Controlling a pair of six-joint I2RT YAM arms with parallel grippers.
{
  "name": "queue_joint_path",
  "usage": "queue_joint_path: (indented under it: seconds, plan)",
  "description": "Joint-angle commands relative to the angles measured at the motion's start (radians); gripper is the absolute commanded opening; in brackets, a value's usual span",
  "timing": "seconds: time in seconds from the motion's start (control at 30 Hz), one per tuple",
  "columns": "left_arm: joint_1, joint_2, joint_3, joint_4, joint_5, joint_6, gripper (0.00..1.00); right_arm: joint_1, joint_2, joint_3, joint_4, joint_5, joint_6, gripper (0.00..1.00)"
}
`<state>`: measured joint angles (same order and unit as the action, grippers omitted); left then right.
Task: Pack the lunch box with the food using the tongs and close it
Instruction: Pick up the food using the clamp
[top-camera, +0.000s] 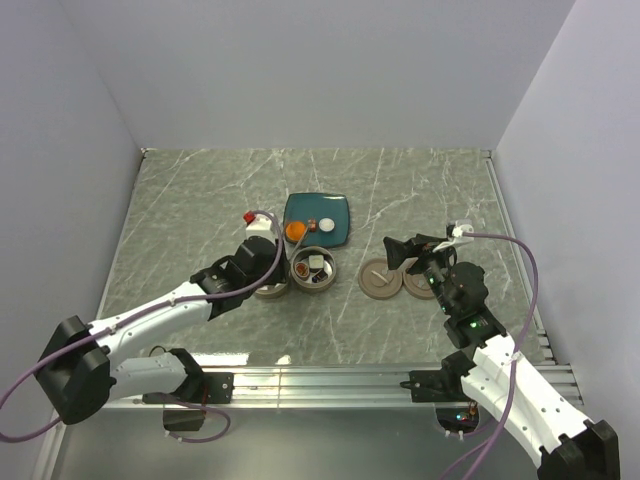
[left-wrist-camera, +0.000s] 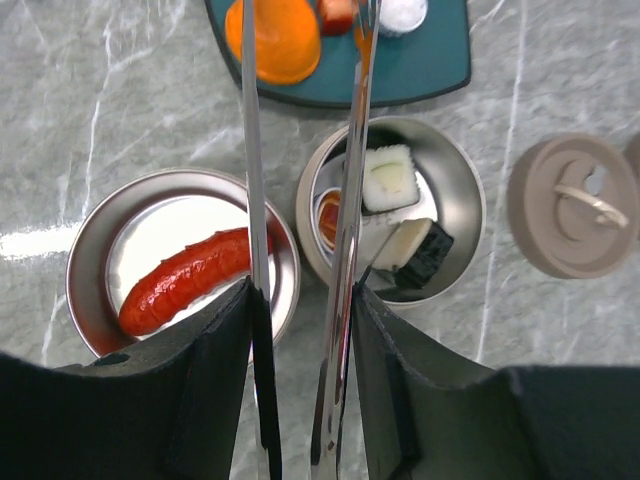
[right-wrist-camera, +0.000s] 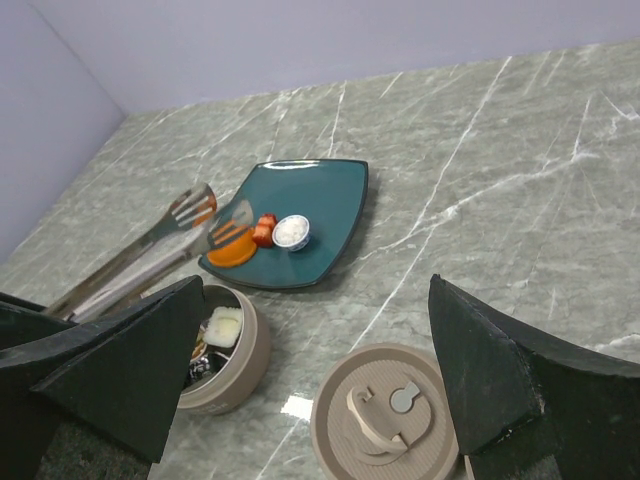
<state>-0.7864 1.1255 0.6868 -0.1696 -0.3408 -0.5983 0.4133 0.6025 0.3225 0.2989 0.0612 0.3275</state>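
My left gripper (left-wrist-camera: 300, 290) is shut on the silver tongs (left-wrist-camera: 252, 150), whose two arms run forward between the fingers. The tongs' tips reach over the orange piece (left-wrist-camera: 280, 40) on the teal plate (left-wrist-camera: 420, 70). Below the gripper stand the two open tins of the lunch box. The left tin (left-wrist-camera: 90, 250) holds a red sausage (left-wrist-camera: 185, 275). The right tin (left-wrist-camera: 465, 200) holds sushi-like rolls (left-wrist-camera: 388, 178). My right gripper (right-wrist-camera: 315, 300) hangs open and empty above a brown lid (right-wrist-camera: 385, 420). In the right wrist view the tongs (right-wrist-camera: 150, 255) hover by the plate.
Two brown lids (top-camera: 378, 278) (top-camera: 418, 285) lie side by side right of the tins. The teal plate (right-wrist-camera: 330, 200) also carries a small red piece (right-wrist-camera: 265, 228) and a little white bowl-like piece (right-wrist-camera: 292, 231). Walls enclose the marble table on three sides.
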Motion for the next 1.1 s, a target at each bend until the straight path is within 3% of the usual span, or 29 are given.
queue_joint_path:
  seconds: [0.0, 0.63, 0.87, 1.07]
  plan:
    - [0.006, 0.013, 0.028, 0.013, 0.001, 0.012, 0.47, -0.008, -0.010, 0.018, 0.028, 0.000, -0.008, 1.00]
    - [0.010, 0.092, 0.060, -0.033, -0.043, 0.018, 0.46, -0.008, -0.015, 0.020, 0.022, -0.001, -0.010, 1.00]
    - [0.010, 0.066, 0.053, -0.010, -0.064, 0.025, 0.25, -0.008, -0.013, 0.018, 0.023, -0.001, -0.008, 1.00]
    - [0.010, -0.016, 0.043, -0.007, -0.075, 0.026, 0.21, -0.008, -0.012, 0.021, 0.023, 0.003, -0.008, 1.00]
